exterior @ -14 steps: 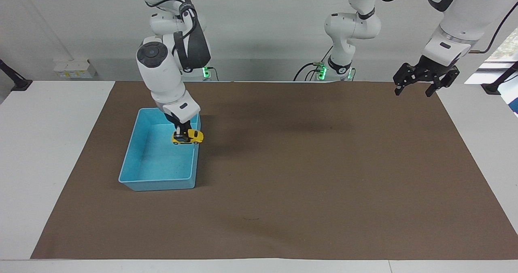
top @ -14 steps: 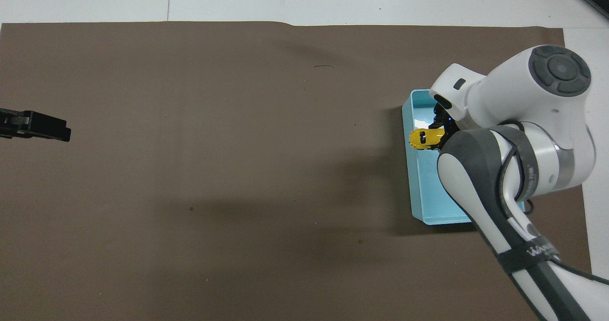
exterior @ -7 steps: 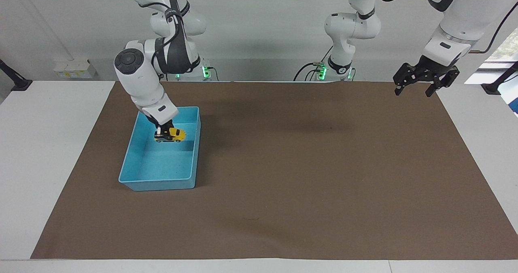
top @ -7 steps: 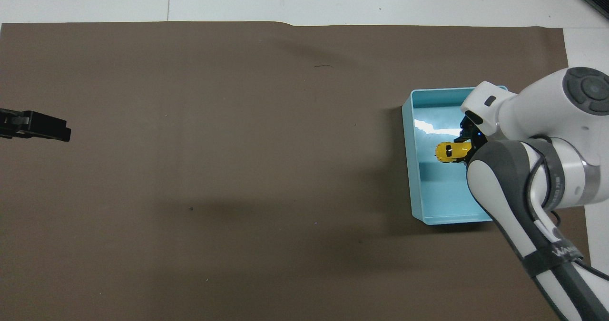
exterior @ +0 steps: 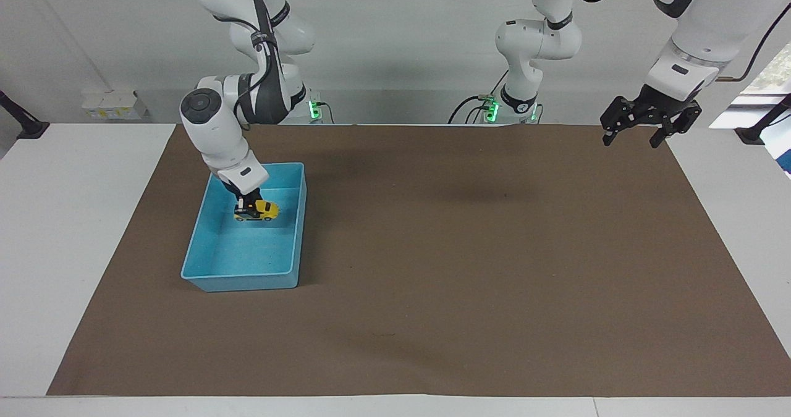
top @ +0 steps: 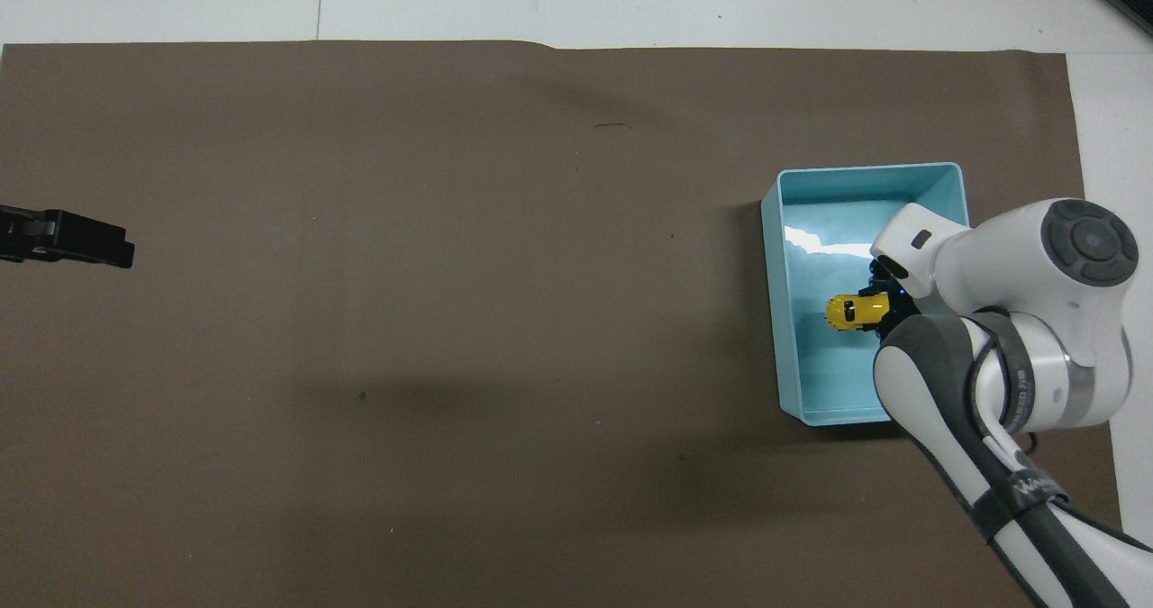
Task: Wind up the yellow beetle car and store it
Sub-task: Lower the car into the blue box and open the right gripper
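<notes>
Facing view: right tool is down inside the blue bin, clenched on the yellow car, w/ the car in the bin's half nearer the robots. Bin sits on the brown mat at the right arm's end of the table. Left tool waits, fingers apart & holding nothing, over the mat's edge. Overhead view: car shows mid-bin, partly under the right arm's wrist; left tool only a dark tip at the frame edge.

High facing camera, steep overhead camera, 2 views share brown mat
</notes>
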Robot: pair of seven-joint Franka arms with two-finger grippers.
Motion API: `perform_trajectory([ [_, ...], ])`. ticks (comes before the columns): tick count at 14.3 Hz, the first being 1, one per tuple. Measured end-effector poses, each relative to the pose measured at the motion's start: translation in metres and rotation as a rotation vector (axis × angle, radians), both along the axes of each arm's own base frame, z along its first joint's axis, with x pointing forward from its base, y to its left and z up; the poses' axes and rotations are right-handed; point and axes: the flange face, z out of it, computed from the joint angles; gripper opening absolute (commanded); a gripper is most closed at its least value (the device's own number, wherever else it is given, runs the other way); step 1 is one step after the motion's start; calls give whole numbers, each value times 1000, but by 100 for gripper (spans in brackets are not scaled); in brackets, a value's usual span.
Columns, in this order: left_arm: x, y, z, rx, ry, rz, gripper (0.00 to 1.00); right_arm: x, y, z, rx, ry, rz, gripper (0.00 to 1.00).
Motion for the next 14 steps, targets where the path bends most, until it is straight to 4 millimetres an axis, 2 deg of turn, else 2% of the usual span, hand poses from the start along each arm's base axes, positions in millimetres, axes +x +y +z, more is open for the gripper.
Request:
perform_trajectory([
  [4, 0, 0, 0, 0, 0, 0, 100, -8, -1, -18, -8, -15, 8, 20],
  [11, 0, 0, 0, 0, 0, 0, 100, -9, -5, -28, -17, -16, 13, 21],
  [12, 0, 0, 0, 0, 0, 0, 100, -9, -6, -29, -21, -16, 14, 27],
  [13, 0, 0, 0, 0, 0, 0, 100, -9, -8, -29, -23, -16, 12, 52],
  [14, 0, 0, 0, 0, 0, 0, 100, -9, -9, -29, -23, -16, 10, 92],
])
